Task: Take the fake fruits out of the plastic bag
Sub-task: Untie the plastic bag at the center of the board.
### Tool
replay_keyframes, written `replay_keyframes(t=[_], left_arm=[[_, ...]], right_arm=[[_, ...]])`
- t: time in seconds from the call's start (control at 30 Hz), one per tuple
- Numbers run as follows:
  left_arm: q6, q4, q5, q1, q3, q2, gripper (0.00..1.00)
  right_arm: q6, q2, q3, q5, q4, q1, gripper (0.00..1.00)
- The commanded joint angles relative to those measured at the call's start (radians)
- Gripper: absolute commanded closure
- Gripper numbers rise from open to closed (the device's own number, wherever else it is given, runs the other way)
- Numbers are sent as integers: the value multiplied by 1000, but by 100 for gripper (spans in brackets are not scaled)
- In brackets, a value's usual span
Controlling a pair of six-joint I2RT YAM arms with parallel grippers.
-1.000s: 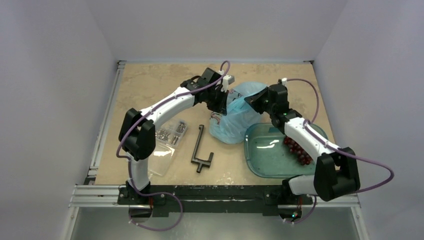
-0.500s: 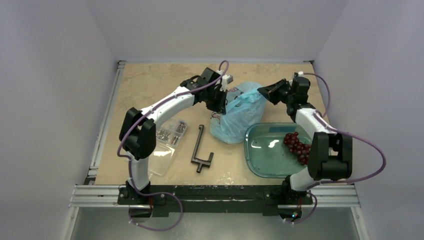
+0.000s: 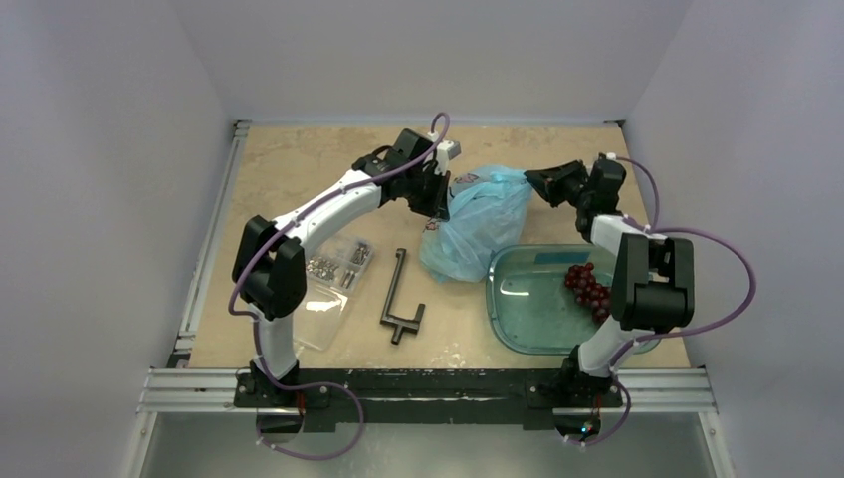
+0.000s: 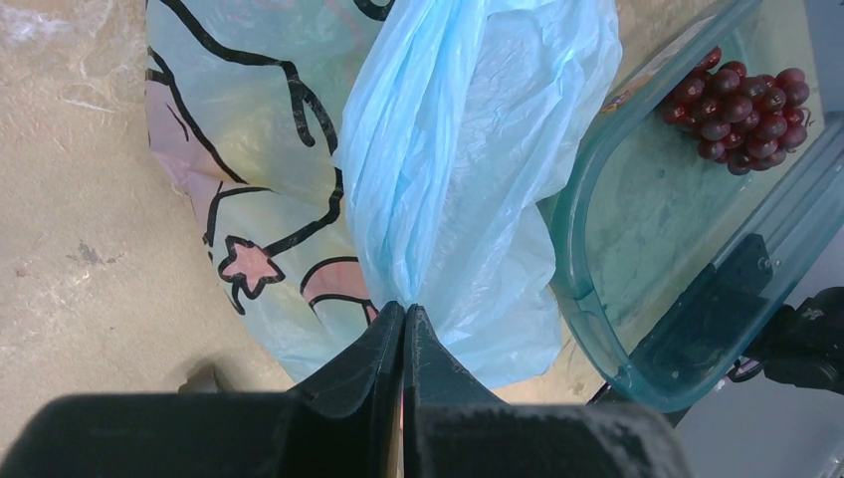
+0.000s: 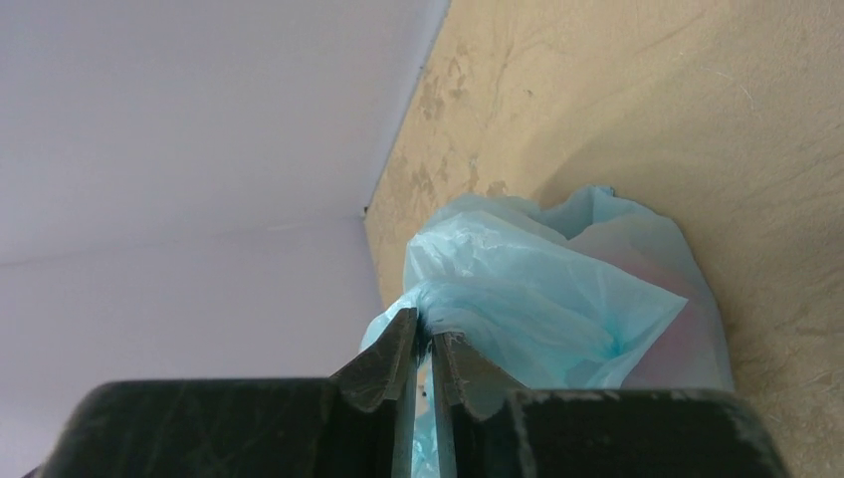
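— Where is the blue bag [image 3: 478, 224]?
— On the table [image 3: 299, 179], between both pincers. The left pincer [image 4: 403, 311] is squeezed tight on its left side. The right pincer [image 5: 425, 331] pinches its far edge.
— And the grapes [image 3: 587, 287]?
— In the green tray [image 3: 498, 299], just beside it.

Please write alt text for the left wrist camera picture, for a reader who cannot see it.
The left tool, shut, pinches a fold of the light-blue plastic bag; beside it, a grape bunch lies in a teal tray.

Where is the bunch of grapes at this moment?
In the top view, the grape bunch lies in the right half of the teal tray, right of the plastic bag.
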Motion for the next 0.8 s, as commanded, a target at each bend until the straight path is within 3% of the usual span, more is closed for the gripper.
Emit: replay_keyframes(t=[0.0, 0.17, 0.37, 0.57, 0.7, 0.77], left_arm=[[-10, 33, 35, 11, 3, -57, 100], [-20, 31, 56, 17, 7, -57, 100], [-17, -7, 108, 25, 53, -43, 100], [-32, 36, 151, 58, 0, -105, 68], [-16, 79, 131, 80, -56, -168, 56], [10, 65, 103, 81, -52, -189, 50]], right_arm=[[-176, -86, 75, 27, -82, 11, 84], [-431, -203, 119, 40, -323, 17, 56], [-585, -368, 90, 72, -461, 61, 44], [-603, -426, 113, 123, -522, 215, 36], [-540, -384, 107, 159, -482, 311, 3], [-522, -346, 118, 182, -473, 348, 1]])
